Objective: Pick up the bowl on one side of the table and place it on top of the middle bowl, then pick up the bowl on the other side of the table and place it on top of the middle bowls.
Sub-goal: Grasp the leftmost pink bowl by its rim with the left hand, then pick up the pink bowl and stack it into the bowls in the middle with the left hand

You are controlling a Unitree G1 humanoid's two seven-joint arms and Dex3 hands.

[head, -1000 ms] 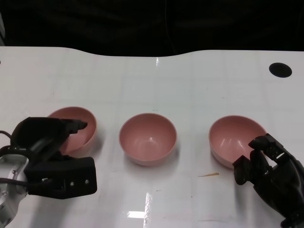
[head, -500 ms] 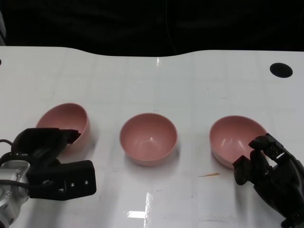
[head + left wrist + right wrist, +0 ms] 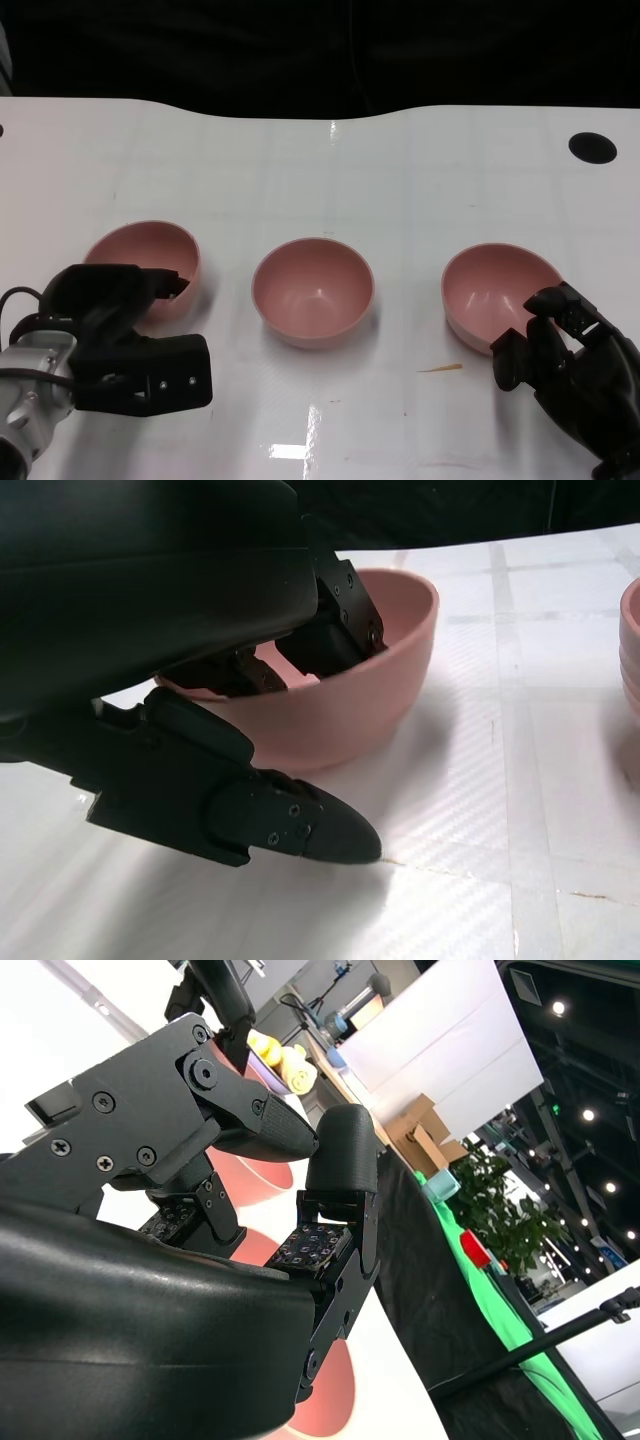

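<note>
Three pink bowls stand in a row on the white table (image 3: 330,180). My left hand (image 3: 115,335) is at the near side of the left bowl (image 3: 130,250). In the left wrist view its fingers (image 3: 340,630) reach over the rim into the left bowl (image 3: 350,710), while the thumb (image 3: 280,820) lies outside, low on the table and apart from the wall. The bowl rests level on the table. The middle bowl (image 3: 312,290) is untouched. My right hand (image 3: 570,375) sits with fingers curled in on nothing, close by the near right side of the right bowl (image 3: 490,290).
A black round hole (image 3: 590,147) marks the table's far right. A thin tan sliver (image 3: 440,369) lies near the right bowl. The table's far edge (image 3: 330,115) curves against a dark background.
Half a second ago the left bowl was tipped and pushed away to the left; it now sits level again, slightly nearer the middle. My left hand has shifted a little right. The right hand is unmoved.
</note>
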